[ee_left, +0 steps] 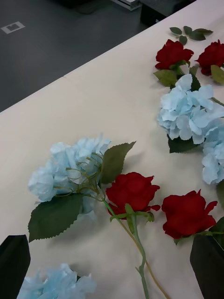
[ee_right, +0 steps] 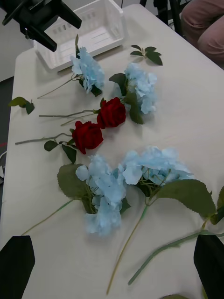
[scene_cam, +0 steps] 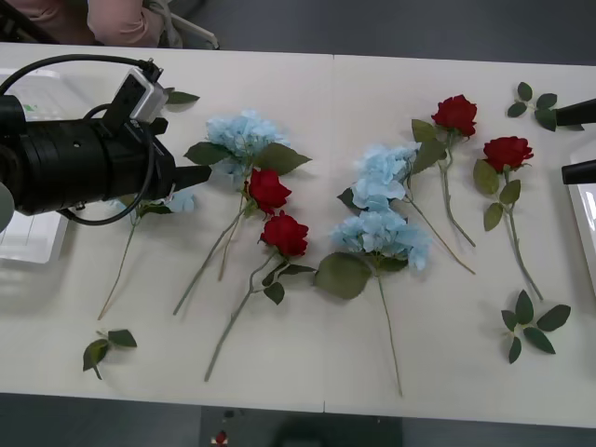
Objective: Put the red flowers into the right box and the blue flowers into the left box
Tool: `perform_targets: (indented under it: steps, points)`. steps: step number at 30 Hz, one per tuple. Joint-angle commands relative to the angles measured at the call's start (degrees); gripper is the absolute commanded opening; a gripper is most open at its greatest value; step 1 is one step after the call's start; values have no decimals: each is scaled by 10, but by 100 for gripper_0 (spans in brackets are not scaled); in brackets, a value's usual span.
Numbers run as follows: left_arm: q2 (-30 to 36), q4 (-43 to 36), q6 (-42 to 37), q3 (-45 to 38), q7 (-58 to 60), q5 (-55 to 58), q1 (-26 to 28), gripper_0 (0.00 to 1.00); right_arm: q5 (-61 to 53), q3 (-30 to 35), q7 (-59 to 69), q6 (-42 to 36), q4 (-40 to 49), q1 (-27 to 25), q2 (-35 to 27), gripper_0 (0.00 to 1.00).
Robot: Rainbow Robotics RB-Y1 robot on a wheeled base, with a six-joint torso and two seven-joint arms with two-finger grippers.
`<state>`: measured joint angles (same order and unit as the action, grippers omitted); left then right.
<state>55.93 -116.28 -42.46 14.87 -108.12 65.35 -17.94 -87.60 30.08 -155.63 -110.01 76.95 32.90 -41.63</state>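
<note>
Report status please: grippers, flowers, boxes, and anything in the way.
Left gripper open above the table beside the left box, holding nothing. Right gripper open, raised by the right box. Red flowers all on the table. Nothing in the way.

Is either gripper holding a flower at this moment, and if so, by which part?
Nothing is held. The left gripper and right gripper are both open above the table, with the flowers lying loose on it.
</note>
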Motion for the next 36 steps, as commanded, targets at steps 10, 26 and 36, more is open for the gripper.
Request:
perform_targets:
  steps: [10,26,36]
  points:
    - [1,-41,6,-22,-2,17,0,100,42,-35,6,15,-2,-23,-40,100]
    - [44,-62,-142,-217,32,106,141,100,254,-77,259,119,-2,-24,-60,100]
    - [47,41,-211,-245,-12,158,164,100,364,-158,423,236,-3,-24,-44,100]
